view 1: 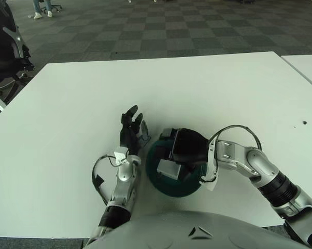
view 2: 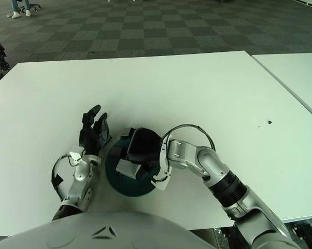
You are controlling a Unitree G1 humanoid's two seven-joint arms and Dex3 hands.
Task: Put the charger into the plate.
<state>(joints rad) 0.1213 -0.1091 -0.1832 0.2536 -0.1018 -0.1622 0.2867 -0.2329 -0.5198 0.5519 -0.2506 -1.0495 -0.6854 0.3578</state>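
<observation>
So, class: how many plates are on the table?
1. The plate sits at the table's near edge, between the left hand and the right hand, which covers part of it.
</observation>
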